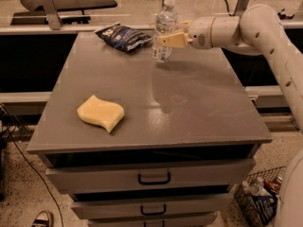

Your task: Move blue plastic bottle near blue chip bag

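Above grey tabletop (pixel 189 103), the arm (pixel 255 27) reaches horizontally, gripper (pixel 163 39) clamping blue plastic bottle (pixel 164 22) beside blue chip bag (pixel 124 36).

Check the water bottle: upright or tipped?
Upright: the bottle has its cap on top, base down, gripped mid-body by the claw beside the chip bag.

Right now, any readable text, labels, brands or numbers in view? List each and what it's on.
No text can be read.
White lettering on the blue chip bag: too blurred to read.
Label on the blue plastic bottle, gripped by the gripper at the far side of the table: print too small to read.
Items in the wire basket on the floor: labels unreadable.
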{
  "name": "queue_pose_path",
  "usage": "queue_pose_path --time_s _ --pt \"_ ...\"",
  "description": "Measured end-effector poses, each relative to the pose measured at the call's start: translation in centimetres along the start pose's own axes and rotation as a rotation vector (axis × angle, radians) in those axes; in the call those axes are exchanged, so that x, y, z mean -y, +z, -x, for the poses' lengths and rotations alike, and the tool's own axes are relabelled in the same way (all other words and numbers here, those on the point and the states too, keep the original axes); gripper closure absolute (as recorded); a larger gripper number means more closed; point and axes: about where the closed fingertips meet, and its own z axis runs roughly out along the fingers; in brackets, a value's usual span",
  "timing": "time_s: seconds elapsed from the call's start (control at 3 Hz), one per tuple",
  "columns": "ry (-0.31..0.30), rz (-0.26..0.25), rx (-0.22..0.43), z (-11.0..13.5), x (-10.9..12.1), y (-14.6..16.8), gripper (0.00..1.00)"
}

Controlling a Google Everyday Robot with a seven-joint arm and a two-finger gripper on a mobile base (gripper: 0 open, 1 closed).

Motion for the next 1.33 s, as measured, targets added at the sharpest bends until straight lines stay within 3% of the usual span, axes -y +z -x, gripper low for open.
queue_pose_path --time_s 0.33,0.67,1.33 --pt "0.013 0.043 0.008 0.2 -2.1 3.0 1.0" --pt "0.001 0.04 -0.001 -0.4 -2.2 5.8 1.0" --pt "-0.045 -0.037 -0.031 -1.2 1.8 9.3 1.0"
